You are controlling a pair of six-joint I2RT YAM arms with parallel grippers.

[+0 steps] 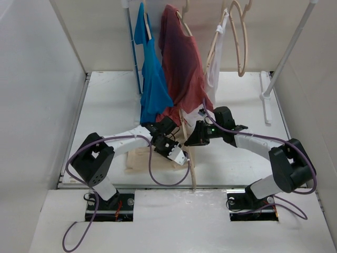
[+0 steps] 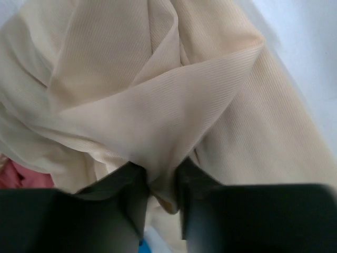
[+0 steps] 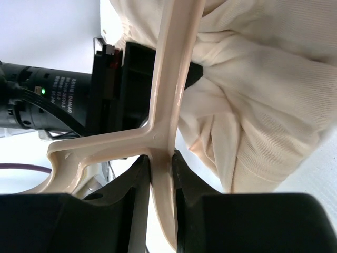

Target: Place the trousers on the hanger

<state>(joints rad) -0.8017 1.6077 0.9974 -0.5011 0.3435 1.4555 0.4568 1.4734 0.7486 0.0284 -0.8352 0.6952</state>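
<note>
Plain cream trousers (image 2: 174,105) (finely ribbed), pale tan hanger (image 3: 174,79).

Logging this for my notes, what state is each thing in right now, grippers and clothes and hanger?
Trousers: crumpled, pinched.
Hanger: clamped.
Left gripper: shut on trousers.
Right gripper: shut on hanger.
Red T-shirt: hanging.
Blue shirt: hanging.
</note>
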